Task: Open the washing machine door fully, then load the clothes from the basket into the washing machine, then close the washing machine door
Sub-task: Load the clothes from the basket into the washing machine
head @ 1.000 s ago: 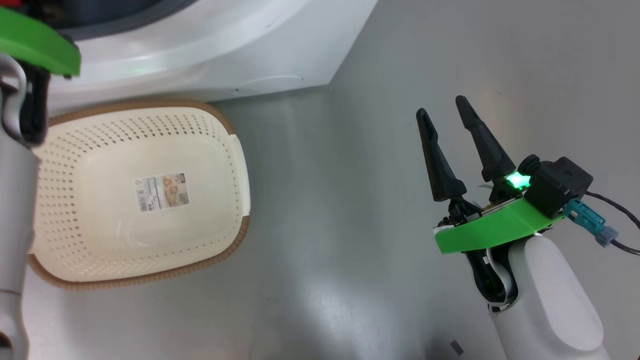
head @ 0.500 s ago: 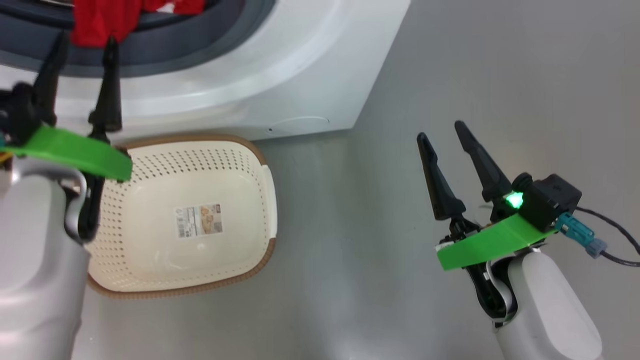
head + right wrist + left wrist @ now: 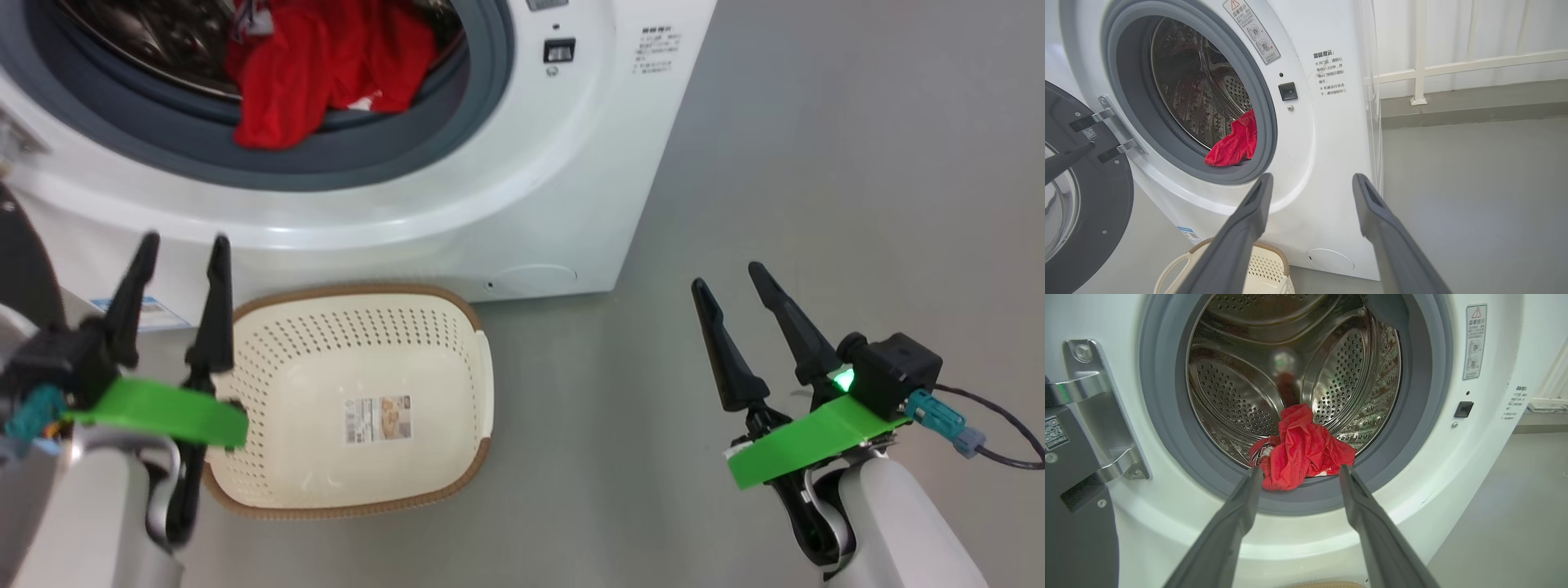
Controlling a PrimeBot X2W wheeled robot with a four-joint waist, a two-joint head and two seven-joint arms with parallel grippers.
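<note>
Inspecting the load stage: the basket (image 3: 359, 291) sits empty on the floor, close against the near foot of the washing machine (image 3: 522, 188), with only its label on the bottom. The clothes (image 3: 1302, 449) lie at the front of the drum (image 3: 1241, 396), and one red fold droops over the grey rubber ring (image 3: 1163, 416). I judge loading done and closing the next step.

The washing machine door (image 3: 1106, 204) stands swung out on the left, hinge side showing. My left claw (image 3: 183, 245) hangs with jaws wide and empty, near the machine's front and left of the basket, pointing at the opening. My right claw (image 3: 727, 276) is likewise wide and empty, well apart on the right over bare floor.

Next move, as I judge it: the hanging fold wants a push further in so the door does not pinch it on the ring. Then the left claw must get round the far face of the door and sweep it rightward until it latches.

Against the earlier frame: the head camera has tipped up, so the whole scene has slid down the picture and the drum mouth has come into sight. The basket was empty then too. My left claw, then mostly hidden beyond the top left corner, has drawn back into sight. My right claw keeps its stance.
</note>
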